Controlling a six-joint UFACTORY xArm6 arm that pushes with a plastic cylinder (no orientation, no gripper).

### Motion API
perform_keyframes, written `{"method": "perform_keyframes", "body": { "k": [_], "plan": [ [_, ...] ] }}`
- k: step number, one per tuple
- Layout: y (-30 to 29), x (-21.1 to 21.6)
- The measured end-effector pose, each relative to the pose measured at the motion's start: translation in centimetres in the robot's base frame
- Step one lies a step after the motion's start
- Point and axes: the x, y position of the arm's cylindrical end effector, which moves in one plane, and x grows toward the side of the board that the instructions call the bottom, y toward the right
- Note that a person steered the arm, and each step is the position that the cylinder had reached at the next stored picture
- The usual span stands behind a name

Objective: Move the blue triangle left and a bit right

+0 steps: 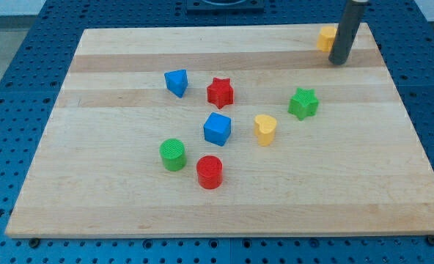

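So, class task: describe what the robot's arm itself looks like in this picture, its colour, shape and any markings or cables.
Only the end of the arm shows: a straight, round rod, dark grey, plain and smooth, entering from the view's top. No cables, markings or joints are visible on it. It ends bluntly at my tip, which sits just to the view's right of the yellow block, at the board's far right corner.

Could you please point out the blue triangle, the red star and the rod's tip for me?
blue triangle (177, 82): camera view, its front face.
red star (220, 92): camera view, centre of its top.
my tip (338, 61): camera view, rod's very end.
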Motion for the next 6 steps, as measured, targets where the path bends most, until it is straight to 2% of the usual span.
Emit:
{"method": "perform_keyframes", "body": {
  "k": [1,3,4,5,6],
  "plan": [
    [-6.2,2.0],
    [-26.8,3.0],
    [-34.0,3.0],
    [-34.9,3.0],
    [-35.1,7.9]
  ]
}}
